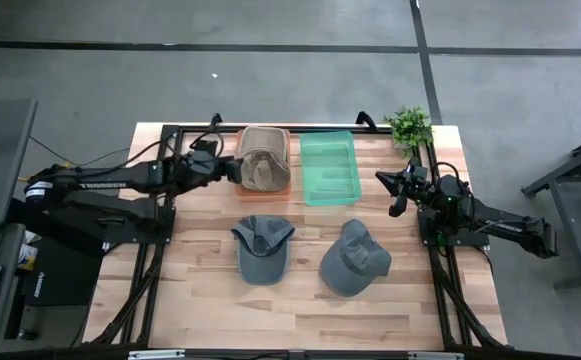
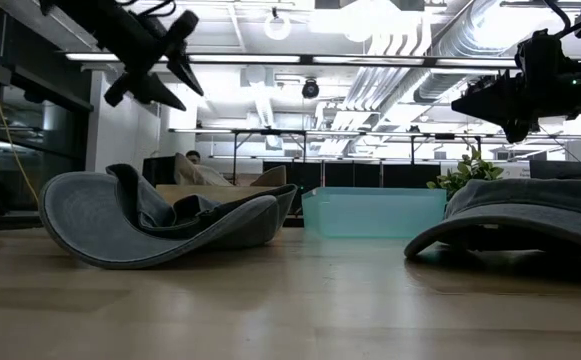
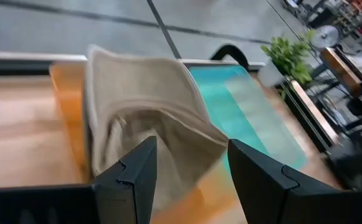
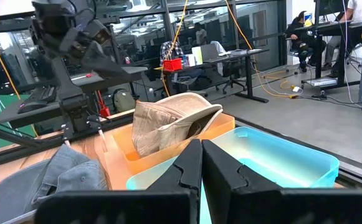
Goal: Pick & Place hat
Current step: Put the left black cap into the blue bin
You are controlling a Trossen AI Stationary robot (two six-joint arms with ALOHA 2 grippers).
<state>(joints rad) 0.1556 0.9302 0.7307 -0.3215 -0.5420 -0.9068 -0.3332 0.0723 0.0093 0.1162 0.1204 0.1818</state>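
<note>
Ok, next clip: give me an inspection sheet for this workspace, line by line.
Surface: wooden table, bare wood at the front.
Job's things: beige hat in the orange bin; teal bin holds nothing; two grey caps on the table.
Clutter: potted plant at the back right corner.
Grippers: left gripper open beside the beige hat; right gripper shut, raised at the right edge.
Cables: cable beyond the left edge.
Surroundings: desks and people behind the table.

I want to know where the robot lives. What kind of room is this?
Probably a robotics lab or workshop: bare pipes and ducts run across the ceiling, office desks with chairs stand behind, and the wooden table holds caps for practice.
</note>
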